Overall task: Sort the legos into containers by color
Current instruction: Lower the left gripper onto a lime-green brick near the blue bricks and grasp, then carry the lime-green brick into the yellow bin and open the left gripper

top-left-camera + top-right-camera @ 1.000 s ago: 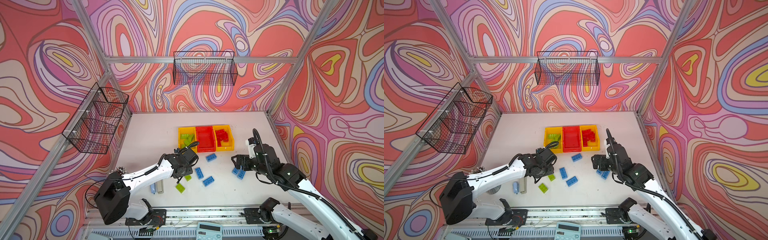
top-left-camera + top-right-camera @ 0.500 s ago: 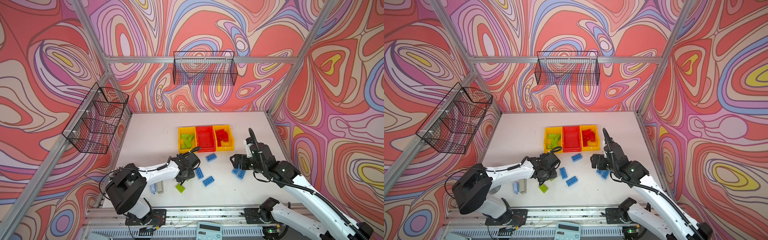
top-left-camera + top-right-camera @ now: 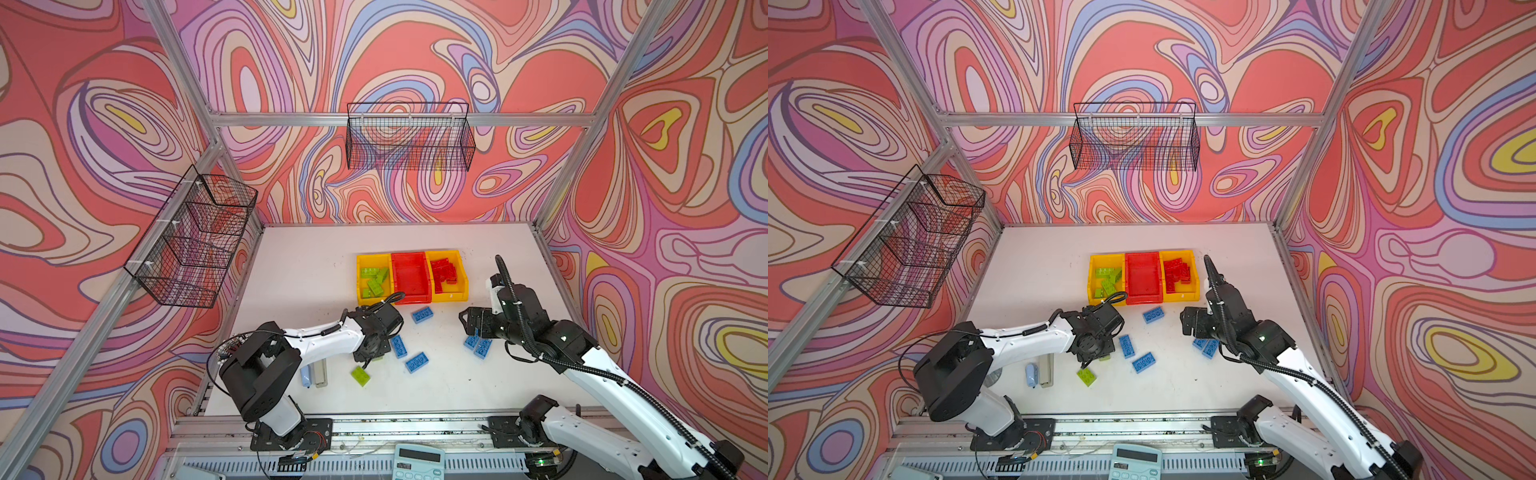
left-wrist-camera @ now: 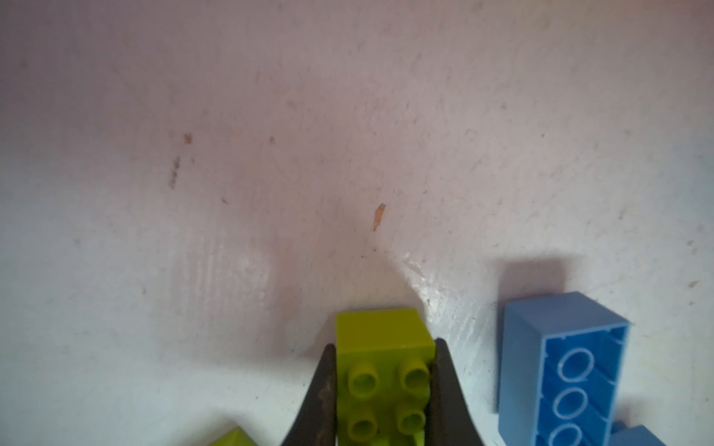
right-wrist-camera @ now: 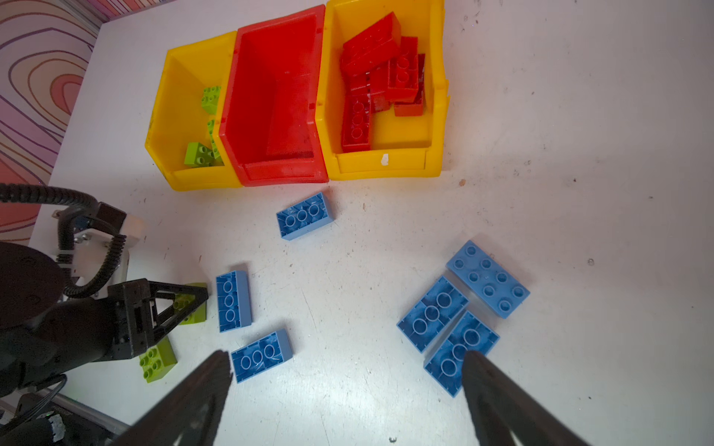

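Both top views look steeply down from high over the near edge at your whole table (image 3: 316, 266). Left wrist camera sits tight on a green brick (image 4: 382, 332); right wrist camera hangs higher, facing the far bins (image 5: 286, 170), catching that brick too.

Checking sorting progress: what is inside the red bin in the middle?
No bricks show inside the red bin: the right wrist view shows its floor bare. Only a sliver of floor behind its near wall is covered.

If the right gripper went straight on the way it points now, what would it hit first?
Most likely the bare table: the open right gripper aims into the gap between the blue bricks, though depth is hard to judge.
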